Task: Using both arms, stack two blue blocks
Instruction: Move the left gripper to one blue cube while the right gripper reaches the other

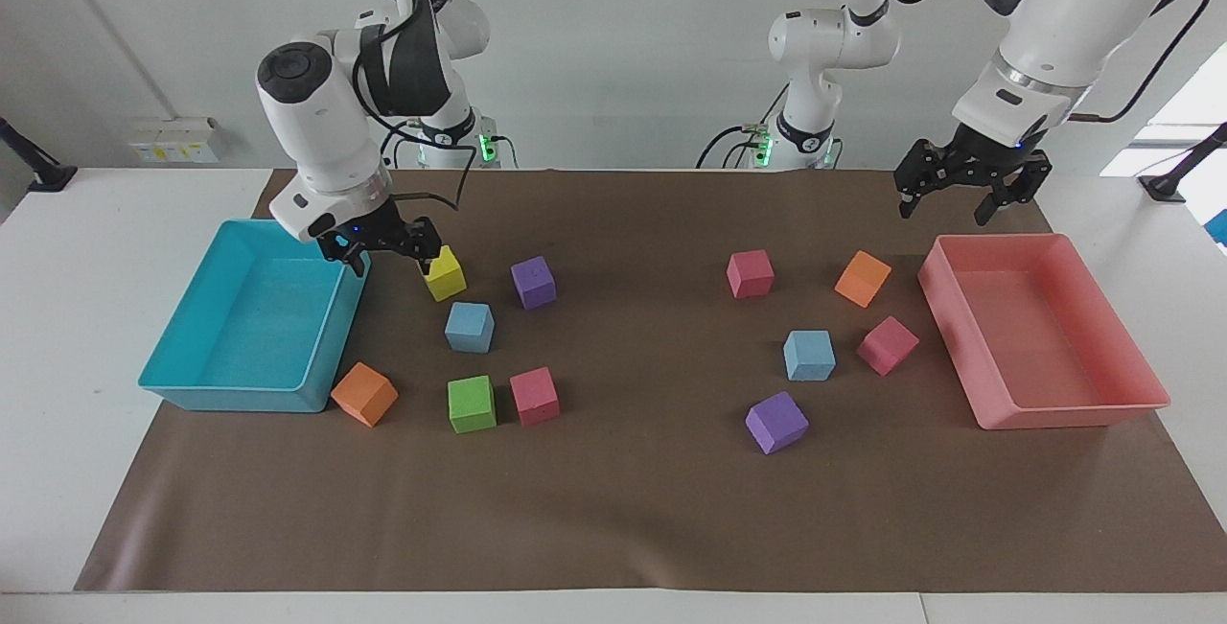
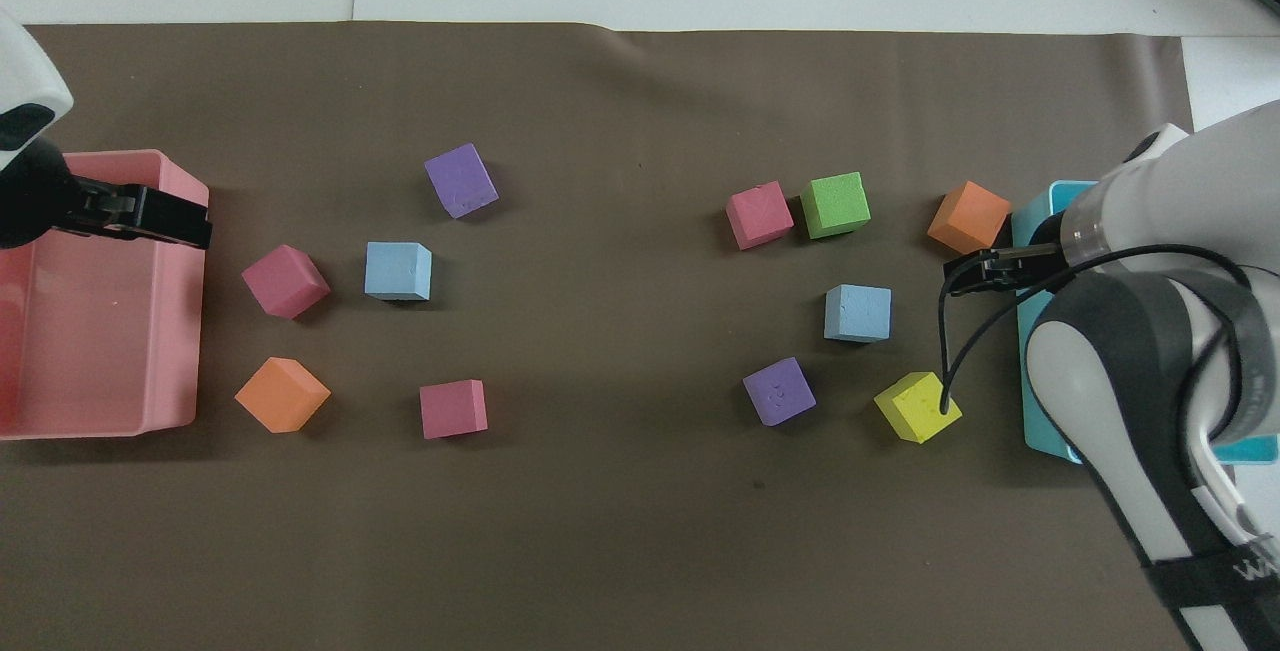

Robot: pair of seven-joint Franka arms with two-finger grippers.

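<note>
Two sky-blue blocks lie apart on the brown mat. One blue block point(image 1: 469, 327) point(image 2: 858, 313) lies toward the right arm's end among other cubes. The other blue block point(image 1: 808, 355) point(image 2: 398, 270) lies toward the left arm's end. My right gripper point(image 1: 391, 258) point(image 2: 972, 273) is open and empty, raised over the mat between the turquoise tray and the yellow cube point(image 1: 441, 274), beside the first blue block. My left gripper point(image 1: 942, 202) point(image 2: 175, 221) is open and empty, raised over the pink tray's rim.
A turquoise tray point(image 1: 230, 399) stands at the right arm's end and a pink tray point(image 1: 1054, 413) at the left arm's end. Purple cubes point(image 1: 533, 281) point(image 1: 776, 422), a green cube point(image 1: 472, 404), orange cubes point(image 1: 364, 394) point(image 1: 863, 278) and several pink-red cubes lie around the blue blocks.
</note>
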